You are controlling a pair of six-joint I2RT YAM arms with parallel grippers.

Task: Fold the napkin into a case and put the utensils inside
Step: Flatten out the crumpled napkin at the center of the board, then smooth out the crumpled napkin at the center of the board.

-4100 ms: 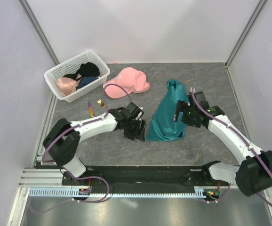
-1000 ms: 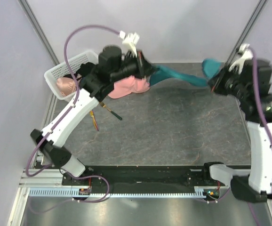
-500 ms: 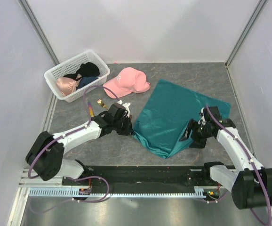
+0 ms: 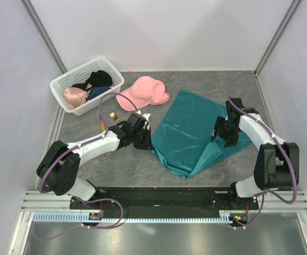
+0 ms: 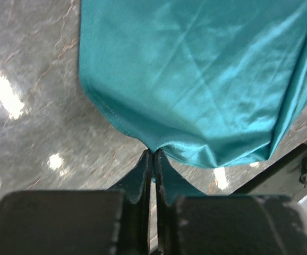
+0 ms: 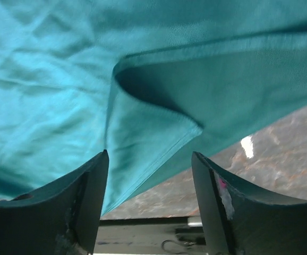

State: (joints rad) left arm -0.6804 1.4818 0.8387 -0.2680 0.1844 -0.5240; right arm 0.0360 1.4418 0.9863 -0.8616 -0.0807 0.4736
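The teal napkin (image 4: 188,130) lies spread on the table, its right corner folded over in a lighter flap (image 4: 229,150). My left gripper (image 4: 147,142) is low at the napkin's left corner; in the left wrist view its jaws (image 5: 153,153) stand together, pinching the cloth's (image 5: 196,79) corner. My right gripper (image 4: 220,133) hovers open over the right side, with the folded napkin corner (image 6: 153,127) lying loose below the gap between its fingers (image 6: 150,154). The utensils lie behind the left arm: a purple-and-orange piece (image 4: 102,123) and a fork's gold head (image 4: 112,115), its handle hidden.
A white basket (image 4: 63,81) full of clothes stands at the back left. A pink cap (image 4: 143,91) rests beside it, just left of the napkin's far corner. Walls close in the table on three sides.
A second ago both arms held the napkin stretched in the air; it now lies on the table. The right gripper has opened, let go and shifted farther back. The right corner is folded over.
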